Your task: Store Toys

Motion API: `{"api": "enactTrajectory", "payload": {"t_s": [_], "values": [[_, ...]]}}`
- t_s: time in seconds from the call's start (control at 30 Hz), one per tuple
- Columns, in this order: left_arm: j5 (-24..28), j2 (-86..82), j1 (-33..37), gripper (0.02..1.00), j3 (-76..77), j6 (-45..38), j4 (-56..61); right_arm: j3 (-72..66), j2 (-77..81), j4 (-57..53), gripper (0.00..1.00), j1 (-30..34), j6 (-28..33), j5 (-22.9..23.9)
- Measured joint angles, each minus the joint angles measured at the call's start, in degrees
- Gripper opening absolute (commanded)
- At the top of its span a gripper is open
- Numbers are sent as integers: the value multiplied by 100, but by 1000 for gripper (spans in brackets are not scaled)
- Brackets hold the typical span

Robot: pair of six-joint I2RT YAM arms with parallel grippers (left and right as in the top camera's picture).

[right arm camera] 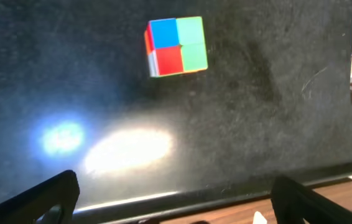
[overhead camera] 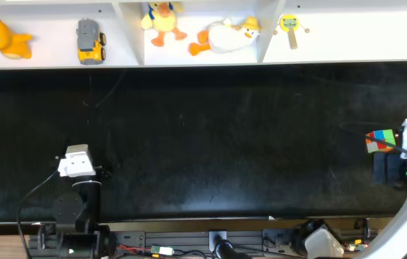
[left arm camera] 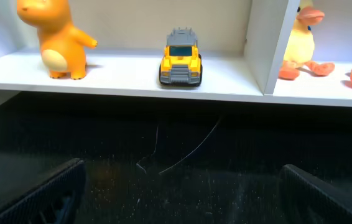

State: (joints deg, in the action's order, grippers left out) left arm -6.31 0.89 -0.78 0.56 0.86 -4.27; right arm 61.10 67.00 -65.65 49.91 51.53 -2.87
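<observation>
The shiny black work surface, scuffed and finely scratched, is bordered on its far side by a smooth white shelf. Stored in its compartments are a rounded orange figure and a hard yellow truck, two plush ducks, and a small green rattle-like toy. The left gripper is held well above the table facing the truck, fingers apart and empty, apparently parked. The right gripper, likewise spread and empty, is poised over the glossy multicoloured cube, which lies flat near the table's right edge, well apart from the shelf and judged not yet stored.
</observation>
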Motion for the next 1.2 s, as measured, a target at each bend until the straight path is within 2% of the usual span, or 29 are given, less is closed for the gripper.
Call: {"api": "enactTrajectory", "payload": {"t_s": [0.33, 0.67, 0.77, 1.2], "values": [[0, 0, 0, 998, 0, 0, 0, -4, 380, 778, 996, 879, 636, -538], [0, 0, 0, 998, 0, 0, 0, -4, 1043, 1150, 993, 916, 1062, -1346], [0, 0, 0, 998, 0, 0, 0, -4, 1180, 1338, 996, 817, 1113, -1421], [0, 0, 0, 998, 0, 0, 0, -4, 1683, 1204, 996, -306, 1344, -1491]]}}
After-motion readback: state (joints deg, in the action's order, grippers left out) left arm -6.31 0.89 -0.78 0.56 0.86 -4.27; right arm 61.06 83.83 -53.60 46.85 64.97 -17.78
